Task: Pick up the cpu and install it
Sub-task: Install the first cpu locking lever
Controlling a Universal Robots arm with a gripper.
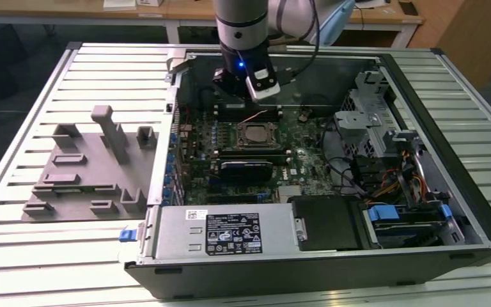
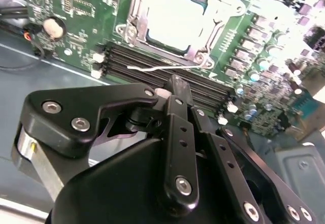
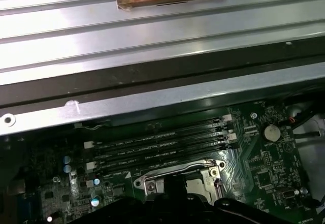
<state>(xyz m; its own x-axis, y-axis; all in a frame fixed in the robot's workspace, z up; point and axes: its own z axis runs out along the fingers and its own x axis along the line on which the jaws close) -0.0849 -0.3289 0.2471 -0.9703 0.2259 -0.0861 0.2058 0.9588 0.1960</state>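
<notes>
Jaws: I see their black linkage from behind in the second wrist view. They stand shut. The chip is not in them.
Cpu: the small flat square chip with the shiny silver-grey top (image 2: 175, 18) lies below and ahead of the jaws, well apart from them, in its seat on the board.
Socket: the metal load frame (image 2: 136, 10) rings the cpu on all sides. The chip looks level inside it, so I judge the placing step done.
Lever: a thin bent wire lever (image 2: 152, 67) lies between the jaws and the socket, along the frame's nearer edge. It looks free of its hook, though I cannot be sure, so the chip may not yet be clamped.
Memory slots: four long black slots (image 2: 137, 61) run directly under the jaws and beside the socket. I judge them the closest thing the jaws could strike.
Board: the green motherboard (image 2: 76, 10) lies flat beneath the jaws on the floor of the case, so the socket faces straight up at the tool.
Arm: the grey robot arm (image 1: 241, 22) comes down from above into the open black computer case (image 1: 314, 275). That suits a vertical approach between its walls.
Tray: the grey plastic fixture tray (image 1: 84, 173) sits outside the case on the ribbed metal surface (image 1: 23, 115), well apart from the jaws. I see no chip on it.
Progress: I judge the work to be at the socket stage, with the cpu seated and the jaws hovering close by.
</notes>
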